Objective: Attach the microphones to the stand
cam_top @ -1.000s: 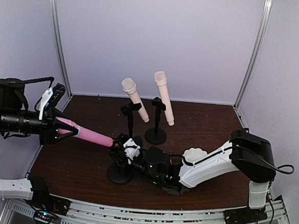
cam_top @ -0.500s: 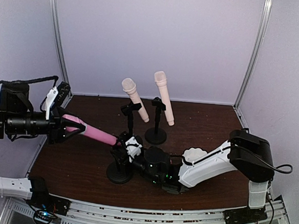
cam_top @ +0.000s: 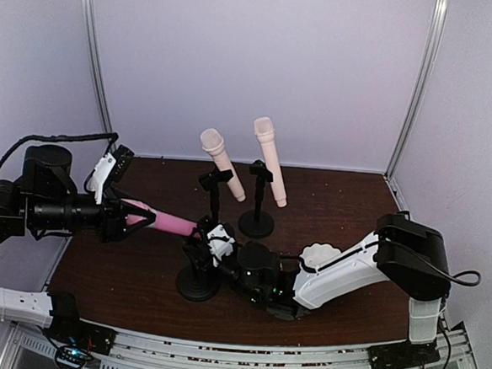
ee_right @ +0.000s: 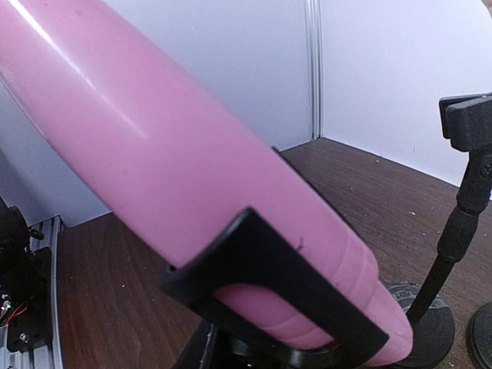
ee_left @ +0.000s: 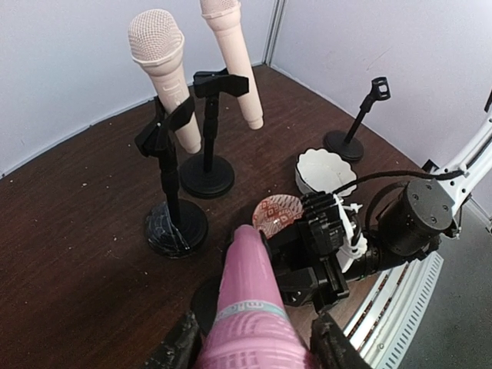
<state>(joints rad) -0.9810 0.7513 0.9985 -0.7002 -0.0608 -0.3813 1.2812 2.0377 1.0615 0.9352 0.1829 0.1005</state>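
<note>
My left gripper (cam_top: 135, 218) is shut on the head of the bright pink microphone (cam_top: 169, 223), which it holds nearly level. In the left wrist view the microphone (ee_left: 250, 296) runs forward between my fingers (ee_left: 178, 347). Its handle end lies in the black clip (ee_right: 280, 296) of the near stand (cam_top: 197, 284). My right gripper (cam_top: 213, 240) sits at that stand just under the clip and looks shut on its pole; its fingers are hidden in the right wrist view. Two peach-cream microphones (cam_top: 223, 163) (cam_top: 270, 160) sit clipped in the two stands behind.
A white scalloped dish (ee_left: 326, 171) and a red-patterned dish (ee_left: 278, 214) lie by the right arm. A small bare stand (ee_left: 355, 123) stands at the far right in the left wrist view. The cell's walls and metal posts close in the table.
My left arm has moved right and forward with the pink microphone, pushing its handle further into the near stand's clip. The right gripper has barely moved.
</note>
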